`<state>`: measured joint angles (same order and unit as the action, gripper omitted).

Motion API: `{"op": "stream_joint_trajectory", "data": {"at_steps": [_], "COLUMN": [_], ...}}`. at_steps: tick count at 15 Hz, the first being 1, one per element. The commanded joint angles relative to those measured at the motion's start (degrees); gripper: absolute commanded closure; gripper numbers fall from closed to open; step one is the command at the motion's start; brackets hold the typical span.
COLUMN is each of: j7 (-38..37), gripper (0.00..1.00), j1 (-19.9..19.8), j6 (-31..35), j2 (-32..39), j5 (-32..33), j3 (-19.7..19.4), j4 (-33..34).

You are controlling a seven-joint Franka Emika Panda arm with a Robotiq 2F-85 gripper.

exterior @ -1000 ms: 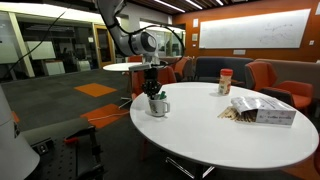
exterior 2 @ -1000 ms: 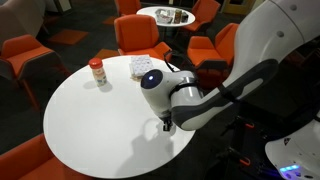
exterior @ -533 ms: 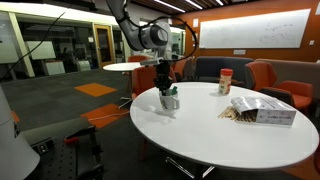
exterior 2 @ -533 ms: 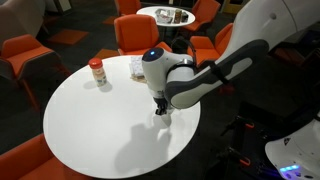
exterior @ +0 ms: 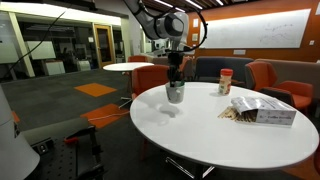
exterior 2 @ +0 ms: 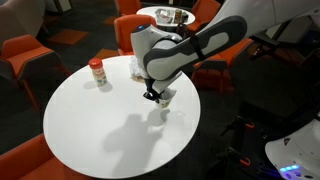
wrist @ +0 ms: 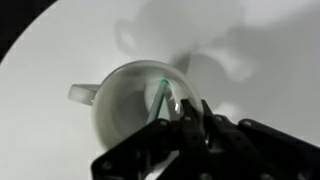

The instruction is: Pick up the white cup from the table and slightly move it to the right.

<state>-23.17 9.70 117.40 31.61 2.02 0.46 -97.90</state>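
The white cup (exterior: 175, 94) hangs a little above the round white table (exterior: 205, 135), its shadow on the top beneath it. My gripper (exterior: 176, 80) comes down from above and is shut on the cup's rim. In an exterior view the cup (exterior 2: 164, 98) shows under the gripper (exterior 2: 156, 93), over the table's (exterior 2: 90, 130) right part. In the wrist view the cup (wrist: 125, 105) is seen from above, its handle (wrist: 82, 94) pointing left, one finger inside the rim and one outside at the gripper (wrist: 185, 118).
A red-capped jar (exterior: 226, 81) stands farther back on the table, also seen in an exterior view (exterior 2: 97, 72). A box of wooden stir sticks (exterior: 262, 110) lies near the table's right side. Orange chairs (exterior 2: 140, 35) and a smaller round table (exterior: 128, 67) stand around.
The gripper has carried the cup up off the table and toward the jar side, away from the table's edge. The jar and box have not moved.
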Motion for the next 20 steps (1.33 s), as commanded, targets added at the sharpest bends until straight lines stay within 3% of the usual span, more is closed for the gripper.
{"op": "stream_joint_trajectory", "data": {"at_steps": [1,5,8,18,19,20], "j7": [-6.44,-14.34,-19.40,-25.55,-26.36,-26.30], "gripper": [1.00,1.00,1.00,1.00,0.75,0.73], "j1": [-0.12,0.23,1.28,5.30,5.70,5.87], "j6": [-8.03,-11.33,-8.50,-7.91,-7.54,-7.40], "j2": [6.92,13.83,17.07,23.88,23.73,23.63], "j5": [-5.08,-12.20,-16.02,-12.21,-11.59,-11.23], "j3": [-0.40,-0.09,-0.03,-1.93,-2.14,-2.17], "j4": [10.88,19.18,22.96,32.28,32.26,32.22]}}
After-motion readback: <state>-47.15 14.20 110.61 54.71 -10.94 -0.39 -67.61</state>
